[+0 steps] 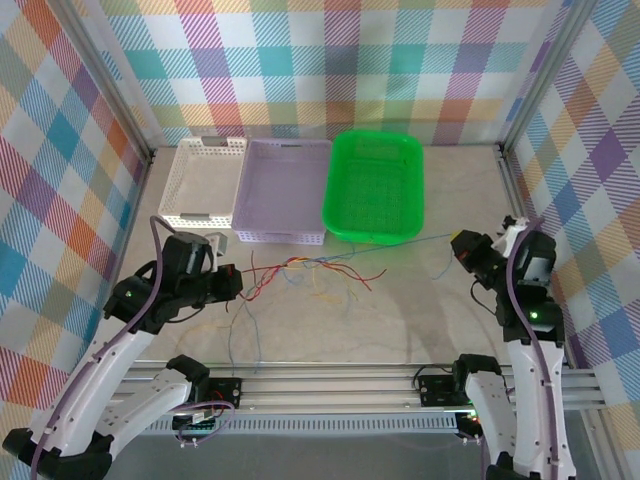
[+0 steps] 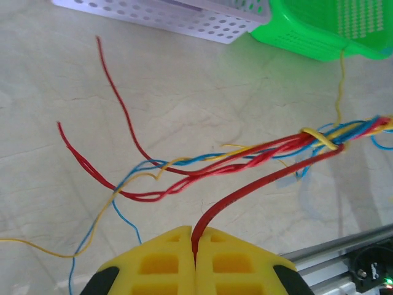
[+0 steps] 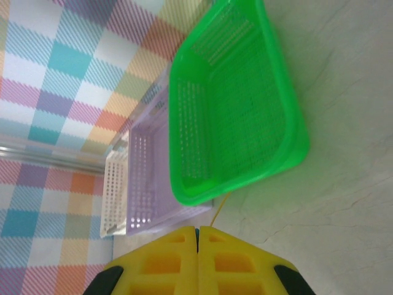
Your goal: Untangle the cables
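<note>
Ok so the left gripper has its jaws clamped tight on one red cable. That cable curves off ahead and to the right of those jaws into the knot, where a yellow strand loops around the red, blue and yellow cables. The right gripper has its jaws pressed together too, and a thin blue cable comes out right at their tips. I'd say it's pinched there, though it's honestly too fine to be sure. The bundle hangs above the worktop between the two sets of jaws, closer to the left ones. For this pull I'd go slow and draw the two sets of jaws apart along the line of the cables, low over the worktop rather than upward. Watch that yellow loop: if it cinches instead of sliding, stop, ease off and work the red one through at a different angle. Yanking probably just tightens it, and wires this thin could slip out of the jaws. The loose red and blue tails ahead and to the left of the left jaws look free, so I'd leave those alone.
</note>
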